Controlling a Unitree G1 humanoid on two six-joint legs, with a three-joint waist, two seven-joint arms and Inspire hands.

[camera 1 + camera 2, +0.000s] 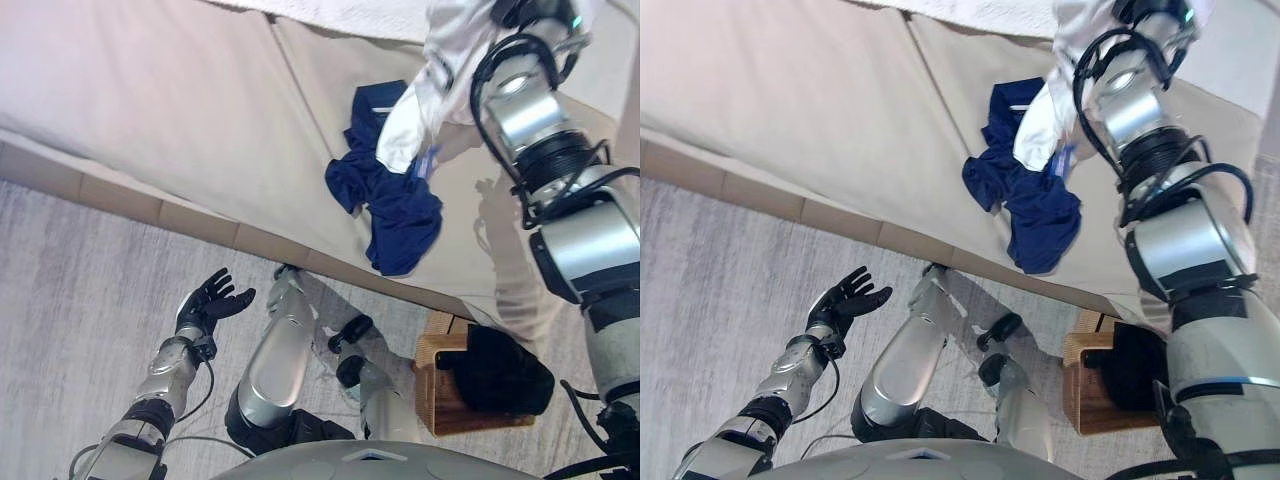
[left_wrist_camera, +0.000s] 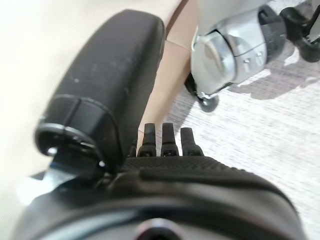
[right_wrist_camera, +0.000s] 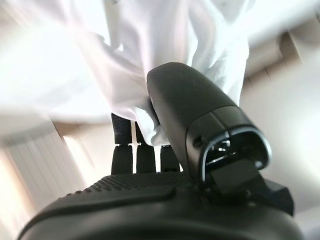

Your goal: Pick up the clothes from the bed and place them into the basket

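My right hand point(image 3: 150, 200) is raised above the bed point(image 1: 150, 90) and shut on a white garment point(image 1: 425, 90). Its thumb and fingers pinch the cloth point(image 3: 150, 60), which hangs down from the hand. A navy blue garment point(image 1: 392, 200) lies crumpled on the bed just under the hanging white one. A wooden basket point(image 1: 437, 400) stands on the floor by the bed's edge at lower right, with dark clothing point(image 1: 500, 372) in it. My left hand point(image 1: 210, 298) is open and empty, low over the floor at lower left, far from the clothes.
The bed's beige side panel point(image 1: 120, 195) runs diagonally across the view, with grey wood-look floor point(image 1: 70, 290) below it. A white cover point(image 1: 340, 15) lies along the far top of the bed.
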